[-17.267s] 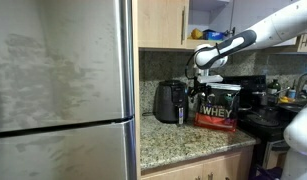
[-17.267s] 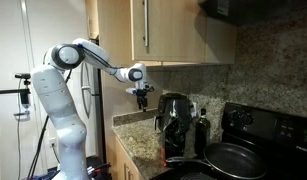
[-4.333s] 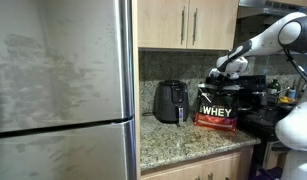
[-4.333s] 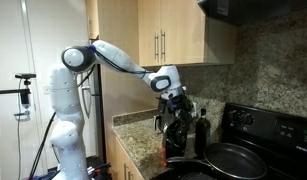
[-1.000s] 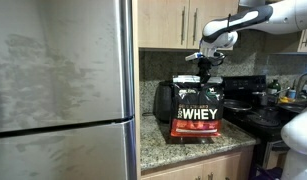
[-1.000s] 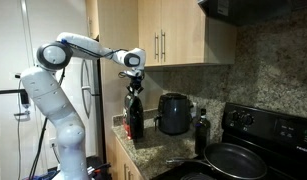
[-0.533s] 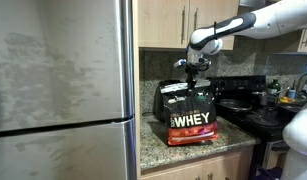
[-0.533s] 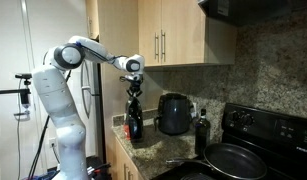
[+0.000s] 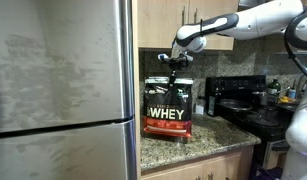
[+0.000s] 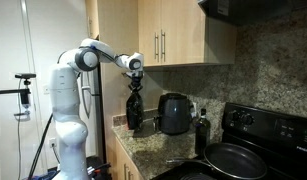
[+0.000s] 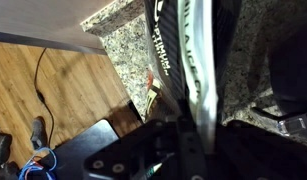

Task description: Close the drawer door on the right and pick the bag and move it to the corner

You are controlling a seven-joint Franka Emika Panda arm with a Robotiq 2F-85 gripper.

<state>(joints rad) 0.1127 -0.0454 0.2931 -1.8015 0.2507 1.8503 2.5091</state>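
The bag [image 9: 168, 112] is black with a red bottom band and white "WHEY" lettering. It hangs upright from my gripper [image 9: 177, 66], which is shut on its top edge. It sits low over the granite countertop [image 9: 218, 135], close to the fridge [image 9: 63, 90]. I cannot tell whether its base touches the counter. In the other exterior view the bag [image 10: 134, 110] shows edge-on under my gripper [image 10: 134, 74], near the corner [image 10: 119, 120]. The wrist view shows the bag's top [image 11: 188, 55] pinched in my gripper [image 11: 189, 130]. The drawer door [image 10: 185, 35] is closed.
A black air fryer [image 10: 173, 112] stands on the counter beside the bag. A dark bottle [image 10: 201, 131] and a stove with a frying pan [image 10: 231, 160] lie further along. The wooden floor [image 11: 43, 90] lies below the counter edge.
My gripper has carried the bag along the counter away from the stove, past the air fryer and toward the fridge. It is now shut on the bag.
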